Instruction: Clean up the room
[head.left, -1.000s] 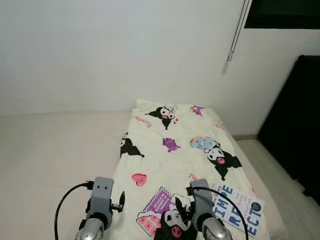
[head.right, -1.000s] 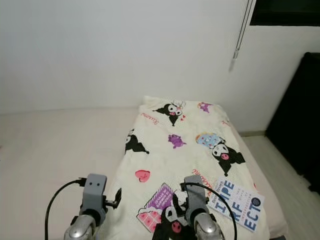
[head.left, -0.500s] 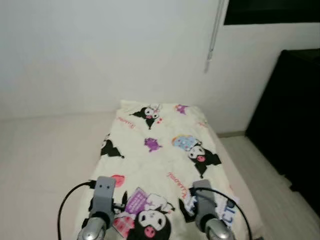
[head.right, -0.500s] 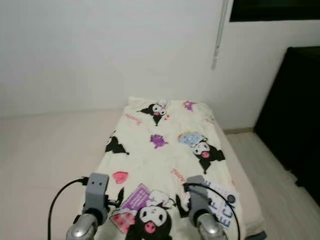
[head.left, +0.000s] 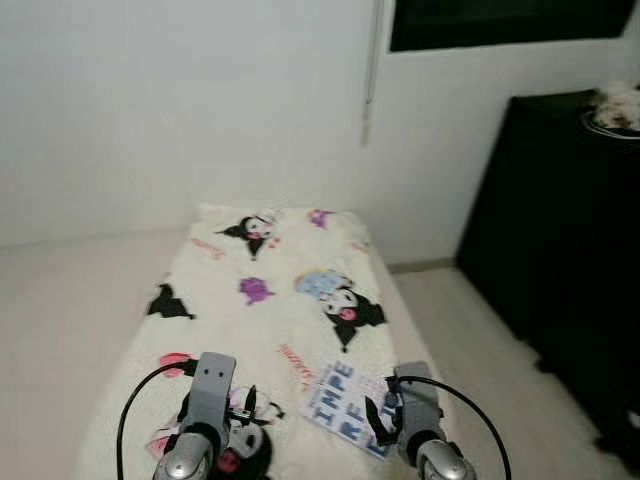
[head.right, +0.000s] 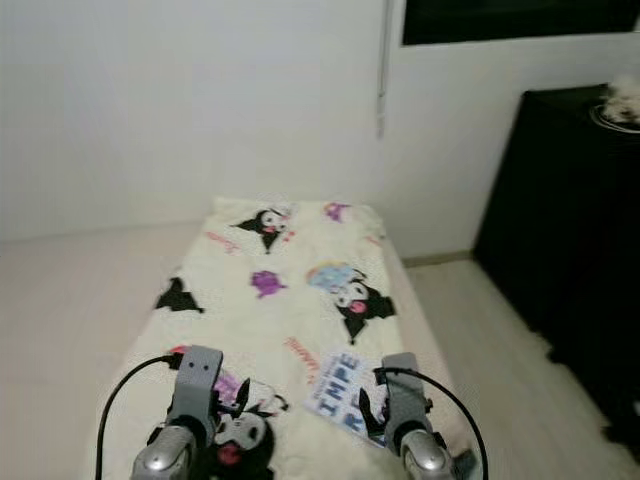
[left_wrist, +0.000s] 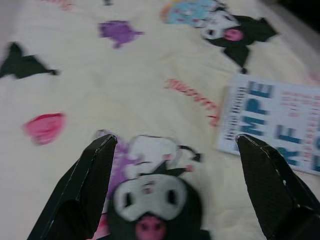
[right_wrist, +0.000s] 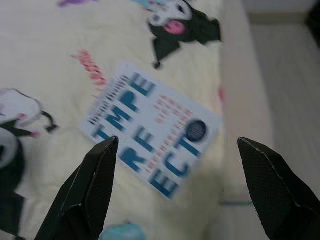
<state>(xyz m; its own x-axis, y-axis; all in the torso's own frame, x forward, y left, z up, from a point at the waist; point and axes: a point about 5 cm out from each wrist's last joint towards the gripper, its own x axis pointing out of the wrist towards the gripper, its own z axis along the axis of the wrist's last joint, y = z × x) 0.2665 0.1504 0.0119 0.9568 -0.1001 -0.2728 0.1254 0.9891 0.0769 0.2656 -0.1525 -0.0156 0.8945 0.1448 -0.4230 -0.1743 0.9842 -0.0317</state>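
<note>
Bed (head.left: 250, 320): open, only a flat book (right_wrist: 152, 132) near right edge.
Right: dark cabinet (head.left: 560, 250) beyond bare floor (head.left: 470, 350).

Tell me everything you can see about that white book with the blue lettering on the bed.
The book is a thin white paperback with large blue block letters, small red text lines and a dark blue round emblem on its cover. It lies flat and closed, cover up, skewed on the cartoon-print blanket, near the bed's right edge. The right gripper hovers above it with jaws open, not touching. Nothing rests on it.
</note>
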